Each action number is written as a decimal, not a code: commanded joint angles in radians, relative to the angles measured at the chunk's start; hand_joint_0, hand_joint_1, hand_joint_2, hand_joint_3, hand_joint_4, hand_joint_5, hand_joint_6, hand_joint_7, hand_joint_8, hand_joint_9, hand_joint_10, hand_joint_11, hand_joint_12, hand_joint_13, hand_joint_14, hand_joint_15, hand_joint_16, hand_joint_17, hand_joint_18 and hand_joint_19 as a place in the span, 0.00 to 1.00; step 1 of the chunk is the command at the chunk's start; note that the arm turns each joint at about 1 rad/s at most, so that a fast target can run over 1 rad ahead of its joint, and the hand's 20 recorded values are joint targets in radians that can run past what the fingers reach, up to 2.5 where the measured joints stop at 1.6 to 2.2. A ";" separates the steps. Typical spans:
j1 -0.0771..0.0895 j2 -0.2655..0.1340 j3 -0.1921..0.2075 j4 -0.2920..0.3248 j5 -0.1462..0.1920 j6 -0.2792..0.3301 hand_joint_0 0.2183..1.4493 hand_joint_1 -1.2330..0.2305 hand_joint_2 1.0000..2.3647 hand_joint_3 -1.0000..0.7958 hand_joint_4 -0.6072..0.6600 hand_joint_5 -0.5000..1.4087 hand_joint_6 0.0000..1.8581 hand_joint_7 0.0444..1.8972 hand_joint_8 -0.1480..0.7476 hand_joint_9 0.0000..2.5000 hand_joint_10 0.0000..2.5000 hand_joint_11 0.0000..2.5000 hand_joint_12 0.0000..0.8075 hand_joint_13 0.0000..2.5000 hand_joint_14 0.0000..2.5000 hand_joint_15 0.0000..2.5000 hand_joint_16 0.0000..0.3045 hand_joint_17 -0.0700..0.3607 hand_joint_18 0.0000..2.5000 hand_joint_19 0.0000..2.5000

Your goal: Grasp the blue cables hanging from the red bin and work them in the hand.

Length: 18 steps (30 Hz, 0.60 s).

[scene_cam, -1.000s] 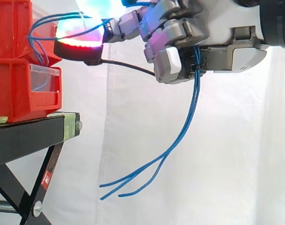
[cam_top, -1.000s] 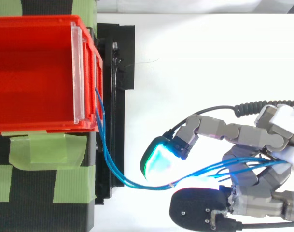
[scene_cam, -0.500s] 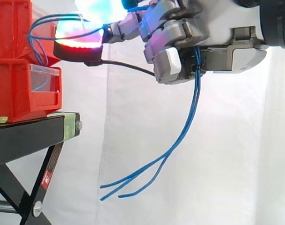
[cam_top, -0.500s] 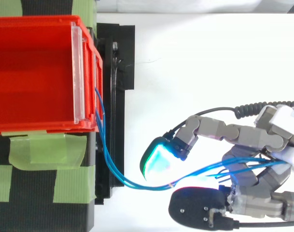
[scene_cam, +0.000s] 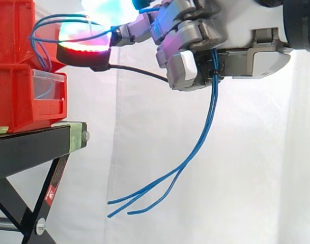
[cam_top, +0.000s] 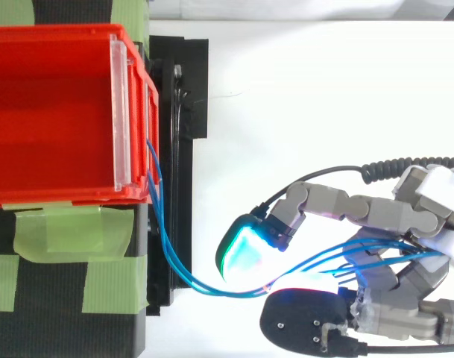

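Observation:
Thin blue cables (cam_top: pixel 183 276) leave the lower red bin and run right into my hand (cam_top: pixel 405 253). In the side view the hand (scene_cam: pixel 195 40) hangs right of the stacked bins, level with the upper one. Its fingers are curled round the cables, and one glowing fingertip (scene_cam: pixel 86 40) reaches out towards the bin. Below the hand the cables' free ends (scene_cam: pixel 195 147) hang down and curve left, fanning out near the bottom. Where the cables start inside the bin is hidden.
A lower red bin (scene_cam: pixel 27 99) with a clear front plate sits on the black stand (scene_cam: pixel 37 147). Green tape (cam_top: pixel 70 231) covers parts of the stand top. A white curtain hangs behind, with free room right of the stand and under the hand.
The hand has shifted slightly, and the glowing fingertip seen from above sits a little lower. The cables' slack between bin and hand sags a bit more. The hold is unchanged.

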 commanded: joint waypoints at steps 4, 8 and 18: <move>0.002 0.001 0.000 0.000 0.000 0.000 0.69 0.40 0.02 0.41 0.72 0.48 0.01 0.60 0.81 0.68 1.00 1.00 0.87 0.84 1.00 0.86 0.69 0.53 1.00 0.31; 0.002 0.001 0.000 0.002 0.000 0.000 0.86 0.41 0.01 0.67 0.69 0.51 0.01 0.59 0.81 0.68 1.00 1.00 0.87 0.84 1.00 0.86 0.69 0.53 1.00 0.31; 0.002 0.001 0.000 0.002 0.001 0.000 0.83 0.41 0.02 0.53 0.71 0.48 0.01 0.57 0.81 0.68 1.00 1.00 0.87 0.84 1.00 0.86 0.69 0.53 1.00 0.31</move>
